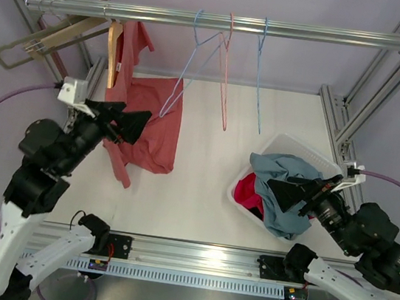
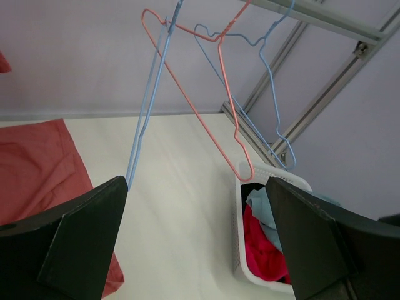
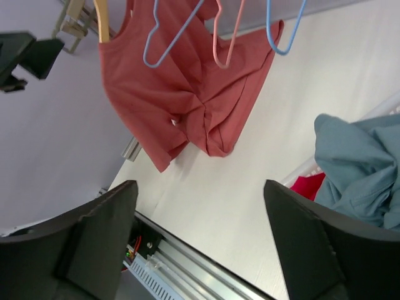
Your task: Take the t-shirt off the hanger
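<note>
A salmon-red t-shirt [image 1: 149,117] hangs by one shoulder from a wooden hanger [image 1: 113,47] on the metal rail [image 1: 218,22] at the back left, its body draped down onto the white table. It also shows in the right wrist view [image 3: 181,87] and at the left edge of the left wrist view [image 2: 37,169]. My left gripper [image 1: 133,124] is open and empty, just in front of the shirt's left side. My right gripper [image 1: 291,190] is open and empty above the basket.
Two blue wire hangers [image 1: 259,76] and a pink one [image 1: 225,79] hang empty on the rail. A white basket [image 1: 293,150] at the right holds a grey-blue garment [image 1: 289,177] and a magenta one [image 1: 247,194]. More wooden hangers [image 1: 48,39] stick out at the rail's left end.
</note>
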Tool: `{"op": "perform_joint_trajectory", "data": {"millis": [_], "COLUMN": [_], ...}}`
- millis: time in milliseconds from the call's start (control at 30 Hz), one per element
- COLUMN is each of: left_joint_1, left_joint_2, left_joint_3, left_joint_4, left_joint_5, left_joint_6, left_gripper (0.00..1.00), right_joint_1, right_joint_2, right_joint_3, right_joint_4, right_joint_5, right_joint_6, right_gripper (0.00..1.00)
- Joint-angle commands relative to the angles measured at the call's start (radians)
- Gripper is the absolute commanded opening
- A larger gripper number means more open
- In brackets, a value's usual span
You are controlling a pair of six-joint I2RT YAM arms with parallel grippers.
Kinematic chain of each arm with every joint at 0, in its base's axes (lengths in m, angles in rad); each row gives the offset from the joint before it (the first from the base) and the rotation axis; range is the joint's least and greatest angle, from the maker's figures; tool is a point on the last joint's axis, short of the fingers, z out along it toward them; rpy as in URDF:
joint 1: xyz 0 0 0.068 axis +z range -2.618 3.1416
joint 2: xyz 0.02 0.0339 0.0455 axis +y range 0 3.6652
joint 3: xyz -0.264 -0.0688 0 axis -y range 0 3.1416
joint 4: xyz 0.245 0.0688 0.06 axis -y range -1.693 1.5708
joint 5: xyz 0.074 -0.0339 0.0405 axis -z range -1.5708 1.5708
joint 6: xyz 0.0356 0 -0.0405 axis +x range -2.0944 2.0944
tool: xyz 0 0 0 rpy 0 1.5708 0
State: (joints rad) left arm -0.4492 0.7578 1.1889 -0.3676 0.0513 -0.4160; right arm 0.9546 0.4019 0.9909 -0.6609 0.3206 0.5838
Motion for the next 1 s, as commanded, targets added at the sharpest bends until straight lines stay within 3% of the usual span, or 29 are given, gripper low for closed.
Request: {"op": "perform_joint_trajectory", "data": {"millis": [0,133,367,500,700,867,967], "left_joint_1": [-0.005,-0.005,-0.005,-0.005,-0.005,-0.005,-0.005], "left_joint_2": [-0.115,-0.305,-0.638,-0.704,-0.681,-0.473,-0.282], "left_joint_3": [-0.047,-0.164,-0.262,-0.249,-0.195,-0.036,0.065], "left_joint_4": [-0.144,-0.250,-0.482,-0.534,-0.542,-0.501,-0.443], "left_joint_5": [-0.028,-0.018,-0.120,-0.125,-0.182,-0.307,-0.353], "left_joint_6": [0.049,0.045,-0.001,-0.015,-0.015,0.049,0.107], "left_gripper": [0.99,0.99,0.99,0.99,0.99,0.99,0.99], "right_joint_1": [-0.004,-0.004,-0.002,-0.002,-0.002,-0.004,-0.002], "right_joint_2": [-0.017,-0.061,-0.218,-0.232,-0.041,0.199,0.247], "right_joint_3": [0.080,0.106,0.072,0.028,0.051,0.091,0.080], "right_joint_4": [-0.063,-0.112,-0.135,-0.097,-0.013,0.085,0.171], "right_joint_5": [-0.003,0.076,0.207,0.189,0.013,-0.170,-0.224], "right_joint_6": [-0.032,-0.021,0.027,0.027,-0.030,-0.094,-0.101], "right_gripper": [0.99,1.00,1.00,1.00,1.00,1.00,1.00]}}
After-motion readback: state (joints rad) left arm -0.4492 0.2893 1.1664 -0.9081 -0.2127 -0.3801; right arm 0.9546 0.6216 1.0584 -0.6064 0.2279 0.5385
